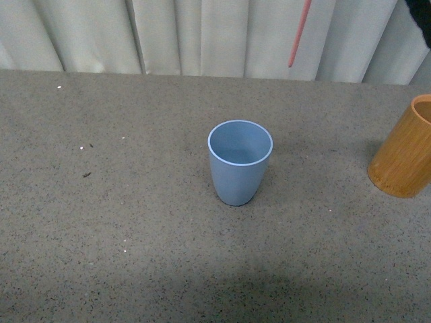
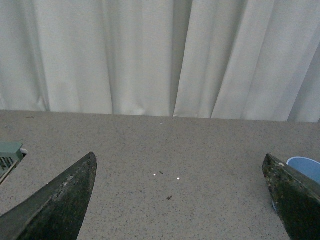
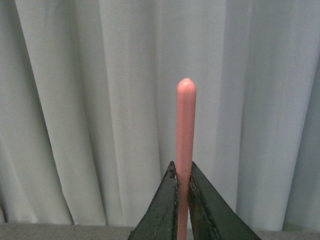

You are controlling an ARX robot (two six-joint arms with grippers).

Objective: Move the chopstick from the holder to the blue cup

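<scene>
Right hand [image 3: 183, 192] is clenched on the chopstick [image 3: 185, 130]. In the right wrist view both dark fingers [image 3: 162, 210] press flat against the pink stick from either side, with no gap. The rounded tip stands clear beyond the fingertips, against the white curtain [image 3: 75, 110].

Front view: only the lower length of the chopstick [image 1: 299, 35] shows, hanging free in the air and slightly tilted, its end well above the bench [image 1: 135, 222]. The right hand itself is out of this frame, above the stick. Judged reason for the height: the stick is long, so it has to be lifted right out of the holder [image 1: 404, 151] before it can be carried sideways.

The holder stands below the hand and off to its right side, at the frame edge. Its opening is cut off, so I cannot tell whether anything remains inside.

The blue cup [image 1: 239, 161] stands upright below the hand and to its left side, mouth open and apparently empty. The stick is not yet over it. Judged stage: carry phase, between lift-out and lowering.

Left hand [image 2: 180, 200] is released, fingers spread wide with bare bench between them. The blue cup rim [image 2: 305, 167] sits just beside one finger. It appears to be idle.
</scene>
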